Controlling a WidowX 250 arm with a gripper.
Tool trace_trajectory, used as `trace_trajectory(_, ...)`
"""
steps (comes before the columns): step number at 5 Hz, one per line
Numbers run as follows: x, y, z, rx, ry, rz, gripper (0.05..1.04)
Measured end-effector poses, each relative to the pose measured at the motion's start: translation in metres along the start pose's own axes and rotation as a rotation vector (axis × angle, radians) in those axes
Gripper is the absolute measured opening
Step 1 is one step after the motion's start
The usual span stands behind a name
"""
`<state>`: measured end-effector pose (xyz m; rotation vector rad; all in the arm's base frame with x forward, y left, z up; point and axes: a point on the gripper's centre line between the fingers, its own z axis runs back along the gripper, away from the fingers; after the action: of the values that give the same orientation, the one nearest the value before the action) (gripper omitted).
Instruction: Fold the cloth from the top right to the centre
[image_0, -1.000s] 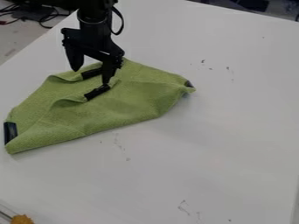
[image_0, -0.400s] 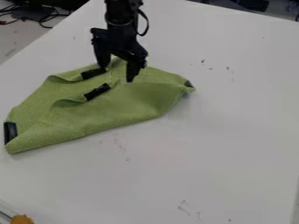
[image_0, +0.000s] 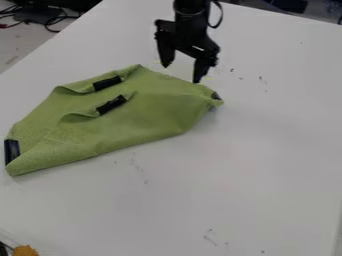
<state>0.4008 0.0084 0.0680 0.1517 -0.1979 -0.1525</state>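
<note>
The black gripper (image_0: 180, 73) hangs open at the upper middle, its two fingers apart with nothing between them. Below it lies the upper right edge of the green cloth (image_0: 143, 117), and the right fingertip is close to the cloth's right corner; whether they touch I cannot tell. The cloth spreads over the left half of the table, partly folded, with creases across it. Black patches mark its far left corner, its right corner and two folded-in parts near its upper middle.
The white table (image_0: 254, 165) bears small dark scuffs. An orange object (image_0: 25, 250) sits at the bottom left edge. Dark cables (image_0: 45, 19) lie beyond the table at the upper left.
The gripper has moved to the right, from above the cloth's folded-in middle to near its right corner, and somewhat up in the view. The cloth has kept its place.
</note>
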Motion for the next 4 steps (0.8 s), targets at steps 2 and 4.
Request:
trace_trajectory(2,0.009,-0.049,0.014,0.006,-0.009,0.017,1.001)
trace_trajectory(4,0.011,-0.057,-0.005,-0.057,0.015,-0.013,1.001)
